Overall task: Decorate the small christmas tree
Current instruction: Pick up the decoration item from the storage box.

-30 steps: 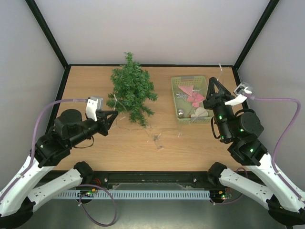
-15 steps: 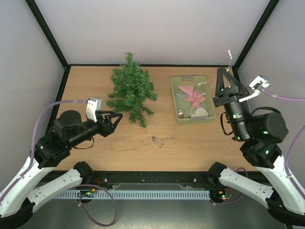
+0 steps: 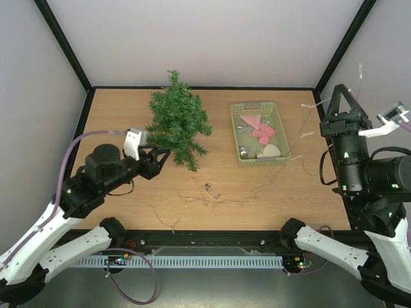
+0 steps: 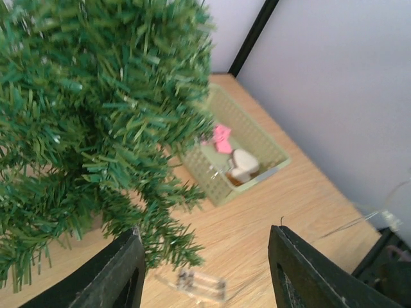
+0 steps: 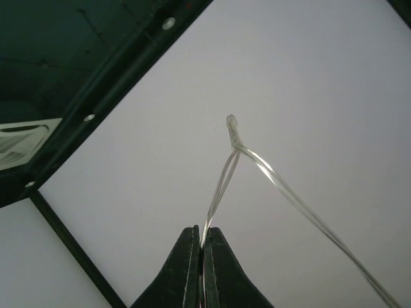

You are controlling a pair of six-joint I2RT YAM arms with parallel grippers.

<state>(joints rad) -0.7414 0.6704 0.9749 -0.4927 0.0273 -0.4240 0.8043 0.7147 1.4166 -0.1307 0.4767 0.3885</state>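
Right gripper [image 5: 200,232] on wire [image 5: 257,163], probably lights

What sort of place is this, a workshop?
Likely a robot test booth: a wooden table boxed in by plain white panels on a black frame, with a left arm and a right arm bolted at its near edge.

Saw dark green bristly needles on the small christmas tree [image 4: 96,128], right ahead of the black left gripper [image 4: 204,247]. Beyond its fingertips, found a pale green lattice-walled basket [image 4: 250,128] with a pink ornament [image 4: 222,136] and a cream heart [image 4: 243,163] inside, over a light brown wood-grain table [image 4: 308,205]. Between the black fingers of the right gripper [image 5: 200,234], noted a clear wire [image 5: 221,179] against a pale grey wall [image 5: 321,96].
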